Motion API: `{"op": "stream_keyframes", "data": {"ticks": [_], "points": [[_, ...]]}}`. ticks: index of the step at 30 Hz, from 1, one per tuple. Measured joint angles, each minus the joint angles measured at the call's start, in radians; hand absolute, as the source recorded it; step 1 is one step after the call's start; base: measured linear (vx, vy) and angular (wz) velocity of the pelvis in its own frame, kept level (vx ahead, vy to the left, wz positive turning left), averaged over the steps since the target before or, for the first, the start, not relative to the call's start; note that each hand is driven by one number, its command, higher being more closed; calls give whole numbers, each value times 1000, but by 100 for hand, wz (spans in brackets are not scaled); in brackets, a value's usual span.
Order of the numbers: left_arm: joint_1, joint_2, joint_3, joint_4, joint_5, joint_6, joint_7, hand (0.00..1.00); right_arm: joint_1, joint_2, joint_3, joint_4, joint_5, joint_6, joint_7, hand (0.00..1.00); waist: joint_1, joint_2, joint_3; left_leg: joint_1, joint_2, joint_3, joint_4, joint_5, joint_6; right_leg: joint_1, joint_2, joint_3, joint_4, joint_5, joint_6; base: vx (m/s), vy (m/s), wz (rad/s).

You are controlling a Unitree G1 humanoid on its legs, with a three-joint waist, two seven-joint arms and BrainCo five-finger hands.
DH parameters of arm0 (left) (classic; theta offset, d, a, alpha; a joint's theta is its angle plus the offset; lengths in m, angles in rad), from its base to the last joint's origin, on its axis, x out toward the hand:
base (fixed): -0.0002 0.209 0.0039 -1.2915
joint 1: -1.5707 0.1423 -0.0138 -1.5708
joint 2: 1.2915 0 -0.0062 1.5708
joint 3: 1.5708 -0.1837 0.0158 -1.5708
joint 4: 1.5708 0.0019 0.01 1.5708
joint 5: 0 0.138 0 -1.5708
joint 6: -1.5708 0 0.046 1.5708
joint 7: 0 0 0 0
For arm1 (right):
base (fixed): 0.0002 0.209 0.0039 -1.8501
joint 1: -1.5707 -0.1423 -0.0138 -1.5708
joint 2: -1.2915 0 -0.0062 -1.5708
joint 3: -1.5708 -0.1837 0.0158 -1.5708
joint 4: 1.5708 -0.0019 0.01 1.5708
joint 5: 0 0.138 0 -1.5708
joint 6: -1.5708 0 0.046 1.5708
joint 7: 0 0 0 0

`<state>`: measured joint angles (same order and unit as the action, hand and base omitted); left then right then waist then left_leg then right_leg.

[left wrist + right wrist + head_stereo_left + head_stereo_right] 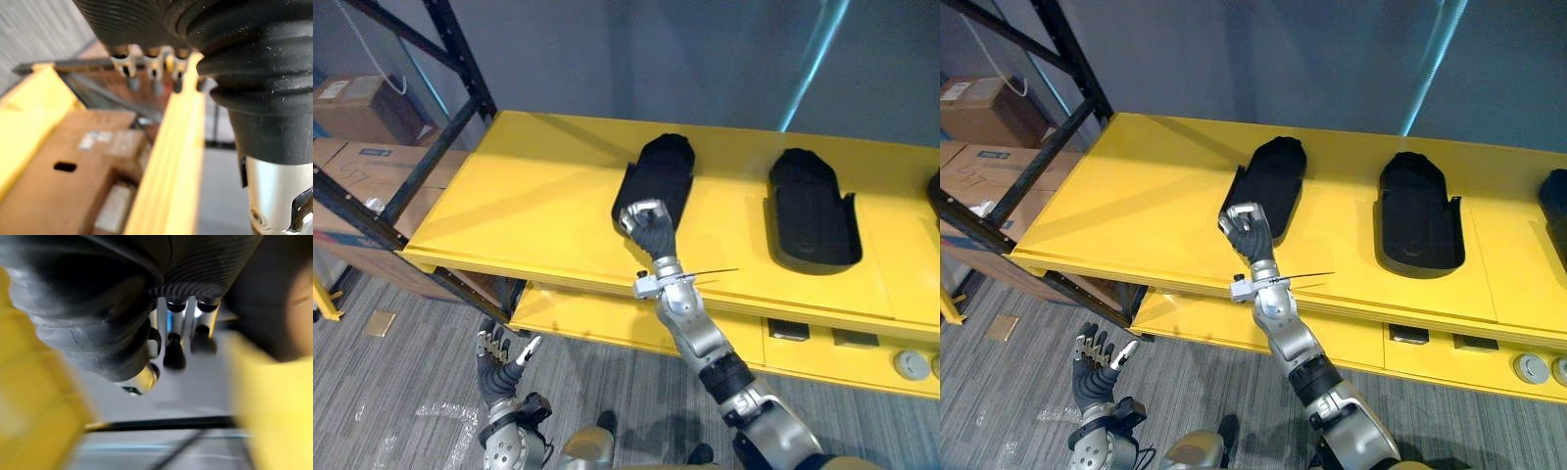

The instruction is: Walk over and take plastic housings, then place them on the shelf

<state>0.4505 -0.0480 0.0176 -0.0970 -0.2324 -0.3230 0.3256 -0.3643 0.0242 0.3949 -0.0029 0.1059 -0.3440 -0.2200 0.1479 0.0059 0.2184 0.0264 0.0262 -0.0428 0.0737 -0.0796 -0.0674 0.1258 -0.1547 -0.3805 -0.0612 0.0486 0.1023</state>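
On the yellow shelf (538, 196) lie 3 black plastic housings: long, matte, rounded at the far end. The left housing (664, 166) lies slanted. The middle housing (813, 211) is well apart from it, w/ a raised rim round a shallow hollow. The 3rd housing (1555, 211) is cut off at the right edge. My right hand (646, 223) is in the air above the left housing's near end, not touching it. My left hand (504, 357) hangs low over the floor (401, 392), fingers spread, holding nothing. 2 grey discs (911, 364) sit on the lower shelf (597, 318).
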Motion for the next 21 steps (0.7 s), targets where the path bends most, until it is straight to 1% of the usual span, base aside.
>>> {"op": "stream_keyframes", "data": {"ticks": [2, 3, 4, 5, 6, 7, 8, 11, 12, 13, 14, 15, 16, 17, 18, 19, 20, 21], "points": [[-18, 3, -1, -2, 7, -6, -7, 0, 100, -43, -23, -148, 6, 7, 29, 0, -26, -15, -8, 14, 5, 36, -4, -7, 1, -6, 1, 33, 1, 2, 2, 25, 48, -54], [-42, 6, -3, -3, 7, -6, -16, 0, 171, -75, -62, -212, 22, 18, 35, 0, -41, -26, -14, 28, 8, 60, -5, -13, 1, -10, 2, 58, 5, 2, 3, 12, 37, -51], [-54, 10, -7, -5, 7, -6, -18, 0, 210, -89, -88, -232, 29, 23, 36, 0, -51, -34, -20, 31, 10, 75, -5, -16, 0, -14, 2, 70, 7, 2, 3, 2, 40, -58], [-75, 24, -22, -10, 7, -6, -18, 0, 268, -105, -137, -256, 28, 37, 31, 0, -56, -41, -27, 38, 14, 102, -5, -20, -1, -25, 4, 95, 14, 3, 3, -3, 36, -76], [-89, 40, -55, -15, 6, 5, 6, 0, 358, -114, -220, -278, 25, 54, 7, 0, -79, -55, -37, 48, 21, 143, -2, -32, 1, -42, 10, 142, 21, 4, 4, -10, 50, -80], [-72, 41, -57, -12, 6, 5, 9, 0, 396, -114, -254, -296, 25, 69, -7, 0, -85, -58, -40, 49, 24, 160, 2, -37, 1, -51, 12, 161, 24, 5, 4, -12, 42, -91], [-53, 38, -74, -19, 8, 2, 19, 0, 472, -114, -324, -323, 39, 85, -23, 0, -91, -60, -41, 54, 30, 198, 7, -48, -1, -69, 20, 200, 31, 10, 3, -19, 32, -81], [-8, 34, -86, -44, 7, 13, 74, 0, 619, -103, -451, -366, 75, 88, -33, 0, -114, -54, -44, 80, 41, 287, 10, -63, -2, -96, 36, 289, 36, 25, 3, -61, 20, -92], [5, 39, -114, -49, 7, 16, 92, 0, 675, -101, -484, -388, 82, 88, -34, 0, -126, -49, -48, 80, 48, 327, 26, -78, -6, -111, 41, 329, 35, 31, 1, -117, 9, -110], [1, 54, -166, -52, 12, 29, 86, 0, 712, -99, -507, -396, 88, 88, -38, 0, -147, -46, -52, 80, 54, 364, 47, -94, -9, -126, 53, 366, 33, 38, 2, -116, -11, -100], [-9, 65, -201, -56, 18, 35, 83, 0, 729, -99, -510, -396, 87, 88, -39, 0, -160, -46, -58, 80, 58, 387, 57, -101, -12, -133, 59, 387, 32, 39, 3, -131, -37, -107], [-51, 86, -269, -69, 36, 43, 67, 0, 754, -97, -517, -396, 84, 87, -41, 0, -189, -46, -68, 77, 66, 434, 76, -117, -10, -152, 68, 430, 29, 44, 8, -157, -36, -125], [-109, 91, -318, -77, 61, 44, 49, 0, 777, -96, -535, -396, 85, 81, -41, 0, -217, -50, -82, 80, 70, 479, 79, -130, -8, -172, 71, 460, 25, 44, 9, -144, -15, -122], [-130, 91, -334, -80, 71, 44, 45, 0, 793, -96, -548, -396, 88, 75, -43, 0, -225, -47, -95, 81, 71, 497, 79, -132, -6, -179, 72, 473, 20, 44, 9, -83, 9, -111], [-179, 93, -361, -84, 88, 44, 44, 0, 825, -96, -582, -396, 98, 51, -46, 0, -262, -42, -110, 86, 73, 533, 77, -136, -7, -188, 72, 479, 11, 44, 9, -9, 25, -103], [-215, 91, -374, -96, 95, 46, 49, 0, 846, -96, -608, -397, 110, 24, -47, 0, -286, -39, -108, 101, 73, 574, 79, -140, -7, -198, 73, 493, 14, 50, 16, -1, 25, -95], [-228, 89, -377, -97, 97, 49, 53, 0, 858, -96, -619, -397, 117, 13, -48, 0, -300, -37, -108, 105, 75, 584, 85, -143, -10, -199, 73, 495, 14, 55, 22, -16, 20, -78], [-241, 86, -382, -98, 104, 73, 73, 0, 885, -96, -629, -398, 123, -6, -49, 0, -311, -35, -110, 116, 79, 601, 96, -154, -14, -198, 74, 495, 16, 69, 22, -19, 9, -39]]}}
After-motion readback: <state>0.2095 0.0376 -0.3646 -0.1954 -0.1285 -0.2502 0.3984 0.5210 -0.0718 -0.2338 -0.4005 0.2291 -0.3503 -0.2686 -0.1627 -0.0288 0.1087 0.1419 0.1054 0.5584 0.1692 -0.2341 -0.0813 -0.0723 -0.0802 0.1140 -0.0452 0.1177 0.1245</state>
